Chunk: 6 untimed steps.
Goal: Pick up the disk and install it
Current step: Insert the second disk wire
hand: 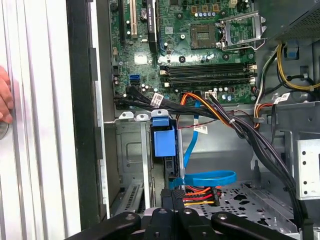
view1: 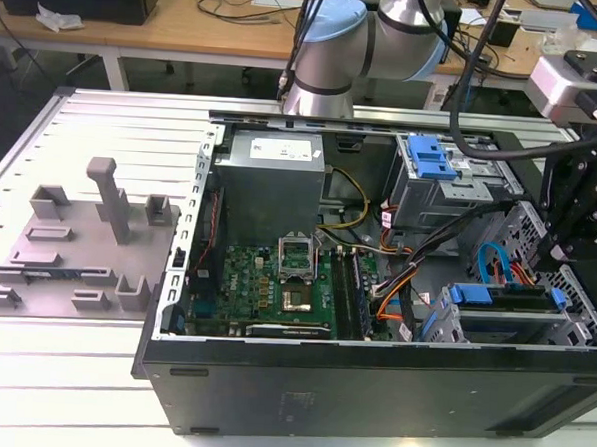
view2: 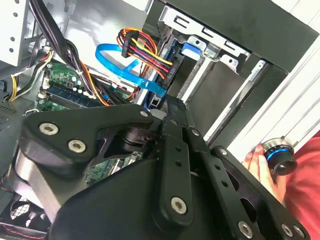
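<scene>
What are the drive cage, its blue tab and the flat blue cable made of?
Drive cage: looks like bare sheet metal, dull grey, folded edges and punched slots.
Blue tab: likely moulded plastic, matte, even colour.
Flat blue cable: flexible plastic-sheathed ribbon, slightly glossy, bent in a loop.

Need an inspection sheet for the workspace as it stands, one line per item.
Surface: slotted metal table, carrying the open computer case.
Job's things: disk with blue rails, on edge in the lower drive cage; whether fully seated, cannot tell.
Clutter: grey fixture plate at the exterior view's left.
Grippers: gripper over the drive cage; shut, holding nothing.
Cables: blue data cable and power bundle, loose beside the cage.
Surroundings: a person's hand at the table edge; workbenches behind.
</scene>
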Motion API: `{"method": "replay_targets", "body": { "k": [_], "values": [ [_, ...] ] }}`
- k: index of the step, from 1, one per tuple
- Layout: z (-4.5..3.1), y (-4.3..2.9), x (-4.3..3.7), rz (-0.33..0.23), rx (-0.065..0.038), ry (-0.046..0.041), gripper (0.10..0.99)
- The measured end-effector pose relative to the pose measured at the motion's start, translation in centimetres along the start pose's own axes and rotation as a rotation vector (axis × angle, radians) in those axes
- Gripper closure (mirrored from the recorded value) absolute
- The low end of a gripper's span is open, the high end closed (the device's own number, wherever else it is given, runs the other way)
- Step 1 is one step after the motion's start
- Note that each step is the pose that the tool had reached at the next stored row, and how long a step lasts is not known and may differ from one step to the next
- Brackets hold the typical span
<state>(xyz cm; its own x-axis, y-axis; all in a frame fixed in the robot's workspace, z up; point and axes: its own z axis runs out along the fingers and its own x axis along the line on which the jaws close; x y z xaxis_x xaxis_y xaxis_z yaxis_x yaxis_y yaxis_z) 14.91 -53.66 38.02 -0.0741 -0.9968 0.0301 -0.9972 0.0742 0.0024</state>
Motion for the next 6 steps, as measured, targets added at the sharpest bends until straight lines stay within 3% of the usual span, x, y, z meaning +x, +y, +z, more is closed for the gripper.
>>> {"method": "replay_targets", "body": {
  "k": [6],
  "values": [
    [0.0, 0.0, 0.0, 0.0, 0.0, 0.0002, 0.98]
  ]
}}
